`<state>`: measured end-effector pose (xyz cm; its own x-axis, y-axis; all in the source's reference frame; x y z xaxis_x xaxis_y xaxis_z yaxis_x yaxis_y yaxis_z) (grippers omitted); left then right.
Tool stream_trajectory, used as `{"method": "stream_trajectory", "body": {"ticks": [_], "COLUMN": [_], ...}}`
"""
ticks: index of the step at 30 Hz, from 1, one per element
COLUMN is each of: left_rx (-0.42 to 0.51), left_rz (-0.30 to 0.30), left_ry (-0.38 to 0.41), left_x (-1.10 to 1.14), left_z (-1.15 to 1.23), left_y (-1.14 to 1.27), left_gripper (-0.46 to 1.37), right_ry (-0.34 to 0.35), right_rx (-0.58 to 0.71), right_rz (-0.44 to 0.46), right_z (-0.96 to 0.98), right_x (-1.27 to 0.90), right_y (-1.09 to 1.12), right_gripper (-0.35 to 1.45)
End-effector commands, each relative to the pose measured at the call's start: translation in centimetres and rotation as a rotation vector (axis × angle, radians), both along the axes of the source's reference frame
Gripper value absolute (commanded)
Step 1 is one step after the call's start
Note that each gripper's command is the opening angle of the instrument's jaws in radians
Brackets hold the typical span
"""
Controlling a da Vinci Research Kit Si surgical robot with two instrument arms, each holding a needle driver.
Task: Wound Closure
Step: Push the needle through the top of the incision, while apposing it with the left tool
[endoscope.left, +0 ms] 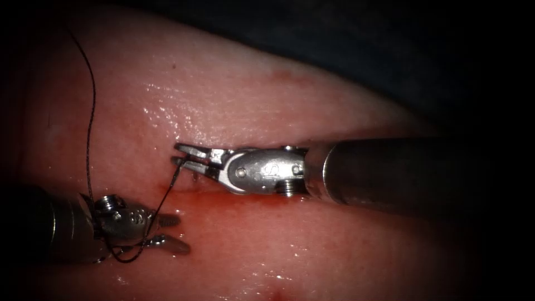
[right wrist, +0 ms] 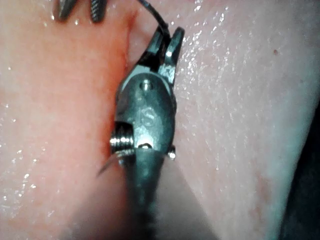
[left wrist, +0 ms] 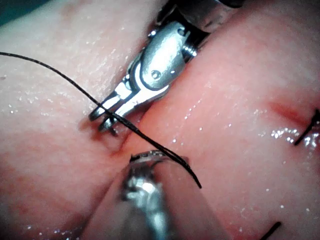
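My right tool (endoscope.left: 179,156) comes in from the right and lies over the cut (endoscope.left: 167,187). Its jaws are slightly open, with the dark thread (endoscope.left: 91,122) between their tips. From there the thread drops to the lower left and loops round my left tool (endoscope.left: 174,232) behind its jaws. It then climbs to the upper left. The left jaws stand open with nothing between them, on the wet tissue (endoscope.left: 234,89) below the right tool's tip. In the left wrist view the thread (left wrist: 50,67) crosses the right tool's jaws (left wrist: 102,120). I cannot tell where the needle is.
Red fluid (endoscope.left: 234,203) lies along the cut under the right tool's wrist. Two dark stitches (left wrist: 305,132) (left wrist: 270,230) sit in the tissue in the left wrist view. The right tool's thick shaft (endoscope.left: 390,175) spans the right half of the endoscope view.
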<state>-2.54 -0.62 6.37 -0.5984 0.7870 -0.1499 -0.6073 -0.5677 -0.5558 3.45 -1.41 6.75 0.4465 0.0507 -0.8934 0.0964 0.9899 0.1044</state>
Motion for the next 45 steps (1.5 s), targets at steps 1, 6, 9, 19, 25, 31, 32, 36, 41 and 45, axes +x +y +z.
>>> {"method": "stream_trajectory", "body": {"ticks": [1, 6, 9, 19, 25, 31, 32, 36, 41, 45], "left_rx": [-0.003, -0.005, -0.007, -0.011, -0.011, -0.011, -0.011, -0.010, -0.010, -0.010], "left_rz": [-0.001, -0.002, -0.003, -0.005, -0.004, -0.004, -0.004, -0.004, -0.004, -0.005], "left_ry": [0.002, 0.002, 0.003, 0.004, 0.003, 0.003, 0.003, 0.004, 0.004, 0.004], "left_x": [0.00, 0.00, 0.00, 0.02, 0.02, 0.02, 0.02, 0.02, 0.02, 0.01], "left_z": [0.00, -0.01, -0.01, -0.01, -0.01, -0.02, -0.02, -0.02, -0.02, -0.02], "left_y": [0.00, 0.01, 0.01, 0.02, 0.02, 0.02, 0.02, 0.02, 0.02, 0.02], "left_gripper": [0.30, 0.29, 0.29, 0.29, 0.29, 0.28, 0.28, 0.28, 0.28, 0.28], "right_ry": [-0.009, -0.067, -0.081, -0.160, -0.239, -0.345, -0.344, -0.349, -0.369, -0.373], "right_rx": [0.006, 0.054, 0.066, 0.123, 0.137, 0.162, 0.162, 0.167, 0.192, 0.174], "right_rz": [-0.010, -0.023, -0.039, -0.168, -0.231, -0.314, -0.321, -0.334, -0.291, -0.217], "right_z": [0.01, 0.06, 0.07, 0.10, 0.09, 0.09, 0.09, 0.11, 0.14, 0.14], "right_x": [0.00, -0.03, -0.04, -0.12, -0.30, -0.41, -0.41, -0.35, -0.28, -0.22], "right_y": [-0.01, -0.10, -0.14, -0.28, -0.31, -0.29, -0.28, -0.28, -0.24, -0.17], "right_gripper": [-0.35, -0.35, -0.35, -0.35, -0.35, -0.35, -0.35, -0.35, -0.35, -0.35]}}
